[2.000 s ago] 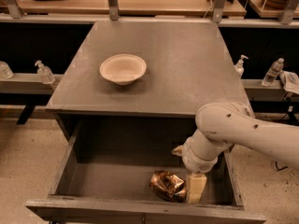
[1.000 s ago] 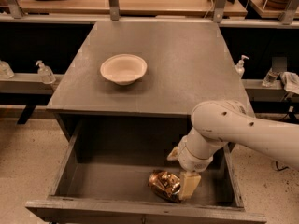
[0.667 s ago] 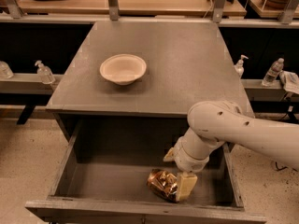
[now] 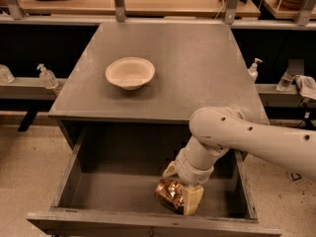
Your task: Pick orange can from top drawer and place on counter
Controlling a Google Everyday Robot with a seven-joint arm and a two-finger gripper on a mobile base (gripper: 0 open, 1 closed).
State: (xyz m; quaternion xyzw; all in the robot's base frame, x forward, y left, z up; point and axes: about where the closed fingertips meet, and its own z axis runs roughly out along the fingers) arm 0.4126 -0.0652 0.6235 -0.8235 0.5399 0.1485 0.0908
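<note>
— Where's the orange can (image 4: 170, 194)?

— Down in the top drawer (image 4: 69, 181), which is pulled out under the counter's (image 4: 197, 68) front edge. The can lies on the drawer floor, close to the front panel and right of the middle.

— Any brand on it?

— If there's a label, I can't read it. It's shiny copper-orange metal, dented and wrinkled, glinting where the light hits.

— And the gripper (image 4: 191, 201)?

— Down inside the drawer, right at the can. A cream-coloured part of it touches the can's right side. Whether it has closed on the can, I cannot tell from here.

— What's it hanging from?

— 1 arm (image 4: 247, 137), smooth off-white tube with small dark holes along it. It comes in from the right, crosses the counter's front right corner and bends down into the drawer.

— What's the drawer like?

— A wide, deep, dark-grey wooden box with plain flat walls. The top of its front panel is worn lighter.

— The counter?

— Same dark-grey wood, flat and rectangular, paler along the edges. 1 cream bowl (image 4: 130, 73) sits on it, round and shallow, matte, nearer the left edge and about midway from front to back. It is well apart from the arm.

— Around the table?

— A clear pump bottle (image 4: 47, 76) stands on a ledge beyond the left edge, and 1 more beyond the right edge. A light wooden bench (image 4: 168, 1) runs behind the back edge. The floor is pale and speckled.
</note>
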